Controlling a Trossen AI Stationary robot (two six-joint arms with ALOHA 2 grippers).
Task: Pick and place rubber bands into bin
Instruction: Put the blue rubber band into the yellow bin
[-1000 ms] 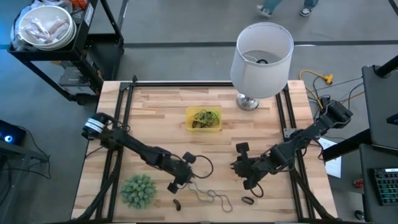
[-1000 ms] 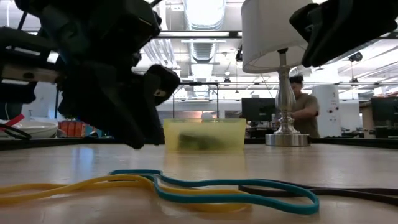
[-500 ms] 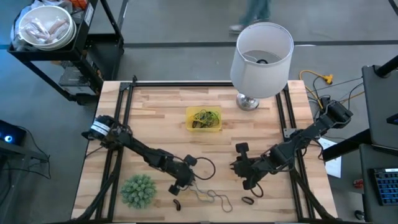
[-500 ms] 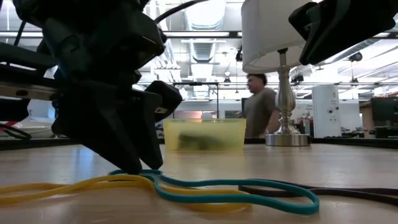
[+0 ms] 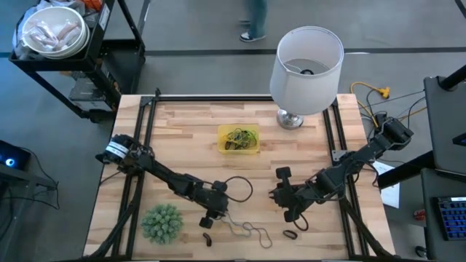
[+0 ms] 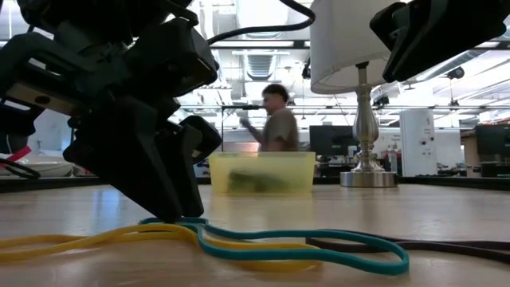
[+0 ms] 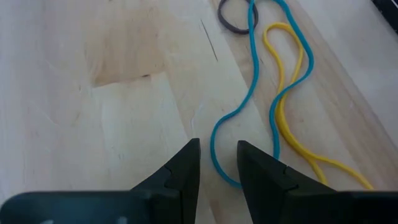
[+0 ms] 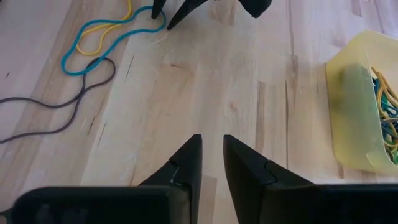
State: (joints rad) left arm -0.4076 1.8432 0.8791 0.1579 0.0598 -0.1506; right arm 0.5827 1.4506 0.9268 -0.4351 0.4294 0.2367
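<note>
The left gripper (image 5: 216, 215) is low at the front middle of the table (image 5: 182, 138), with its tips down on the wood; in the left wrist view its two fingers (image 7: 185, 168) stand narrowly apart, one on each side of the end loop of a teal rubber band (image 7: 245, 99), and they are not closed on it; a yellow rubber band (image 7: 289, 118) lies just beside the teal one and crosses it, and a small dark brown band (image 7: 233, 15) lies at the far end, touching the teal band; in the low view the teal band (image 6: 303, 243) and the yellow band (image 6: 96, 239) lie twisted together on the table under the gripper; the left gripper's own thin black cable loops in the air close beside it; the right gripper (image 5: 285, 206) waits near the front right of the table, its fingers (image 8: 186, 165) a little apart and holding nothing; the bin (image 5: 238, 140) stands near the middle of the table, well apart from both grippers, beside the base of a white lamp (image 5: 306, 62), and it holds a tangle of green and yellow bands (image 8: 385, 106); a spiky green plant (image 5: 162, 223) sits at the front left corner; a person (image 6: 279, 119) shows in the room behind the table.
</note>
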